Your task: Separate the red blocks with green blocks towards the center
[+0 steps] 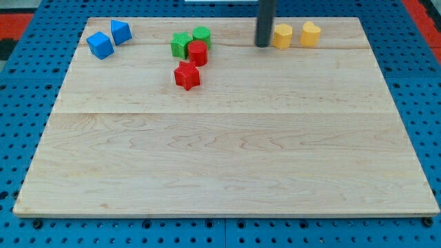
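Red cylinder (198,52) touched the green star (180,45) and green cylinder (202,34) near the view's top; the red star (187,75) sat just below. My tip (262,45), a fingerless rod, stood beside the yellow blocks (282,35).

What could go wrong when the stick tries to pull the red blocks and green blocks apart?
1. The red cylinder is snug against the green star and the green cylinder, so one push might drag all three along together.
2. My tip sits right beside the yellow block at the view's top, so it might bump that one while setting off.
3. The red star lies just below the cluster and could get knocked too.
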